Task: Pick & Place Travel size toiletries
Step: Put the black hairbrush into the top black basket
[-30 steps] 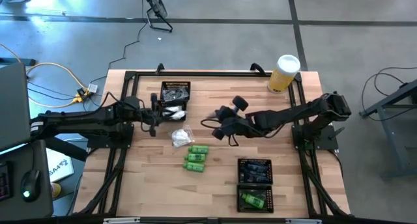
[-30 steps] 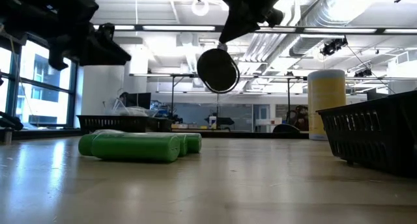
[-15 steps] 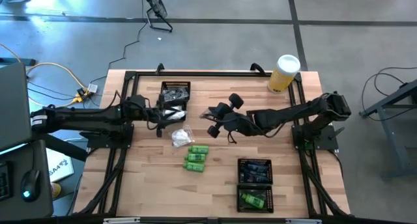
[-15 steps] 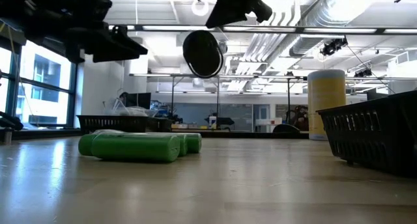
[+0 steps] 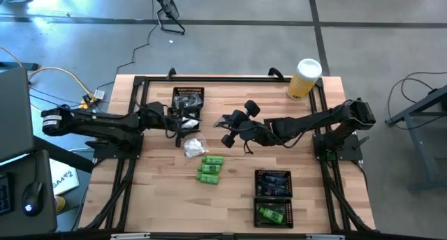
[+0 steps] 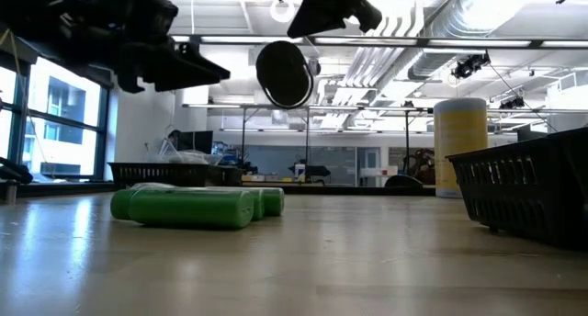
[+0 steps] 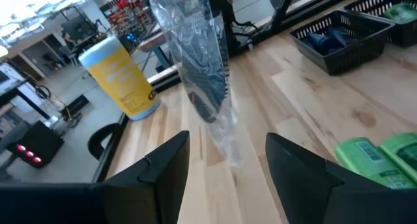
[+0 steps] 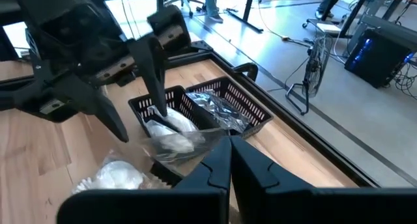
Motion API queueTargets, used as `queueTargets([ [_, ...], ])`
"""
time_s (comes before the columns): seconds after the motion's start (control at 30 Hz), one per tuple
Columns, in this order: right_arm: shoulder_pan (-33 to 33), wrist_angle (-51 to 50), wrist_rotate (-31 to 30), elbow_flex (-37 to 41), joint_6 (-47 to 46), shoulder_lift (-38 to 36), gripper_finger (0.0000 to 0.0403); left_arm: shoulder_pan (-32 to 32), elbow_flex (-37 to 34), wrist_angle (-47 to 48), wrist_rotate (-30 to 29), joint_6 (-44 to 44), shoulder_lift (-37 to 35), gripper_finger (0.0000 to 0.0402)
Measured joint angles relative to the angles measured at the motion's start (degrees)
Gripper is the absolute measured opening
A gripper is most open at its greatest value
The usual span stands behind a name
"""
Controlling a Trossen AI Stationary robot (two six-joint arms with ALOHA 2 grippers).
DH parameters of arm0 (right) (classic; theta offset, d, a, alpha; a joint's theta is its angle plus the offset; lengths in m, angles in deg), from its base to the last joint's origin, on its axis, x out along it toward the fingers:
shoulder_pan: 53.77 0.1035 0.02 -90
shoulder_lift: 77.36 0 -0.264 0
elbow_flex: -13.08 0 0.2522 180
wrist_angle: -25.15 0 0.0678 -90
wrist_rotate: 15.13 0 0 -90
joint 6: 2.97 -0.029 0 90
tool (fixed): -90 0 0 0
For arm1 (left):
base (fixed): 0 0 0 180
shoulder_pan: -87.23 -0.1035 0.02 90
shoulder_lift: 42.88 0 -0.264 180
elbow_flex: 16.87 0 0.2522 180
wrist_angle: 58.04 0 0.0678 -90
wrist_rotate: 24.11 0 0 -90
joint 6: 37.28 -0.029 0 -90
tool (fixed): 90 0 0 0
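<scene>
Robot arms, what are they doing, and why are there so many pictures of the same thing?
These are two robot arms at a wooden table, each ending in a two-fingered claw. One camera looks straight down from above, one sits low at table height, and one rides on each wrist.

On the table lie green bottles, a white crinkly packet, four black mesh trays and a tall yellow cylinder.

The right claw is shut and seems to hold a clear packet with something dark inside up in the air. The left claw is open, with its fingers still short of the packet.
</scene>
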Motion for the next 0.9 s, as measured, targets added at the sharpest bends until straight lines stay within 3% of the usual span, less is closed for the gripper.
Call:
queueTargets([
  [0.9, 0.0, 0.0, 0.0, 0.0, 0.1, 0.0, 0.0002, 1.2, 11.2, -1.9, 3.3, 3.1, 15.1, 0.0196],
])
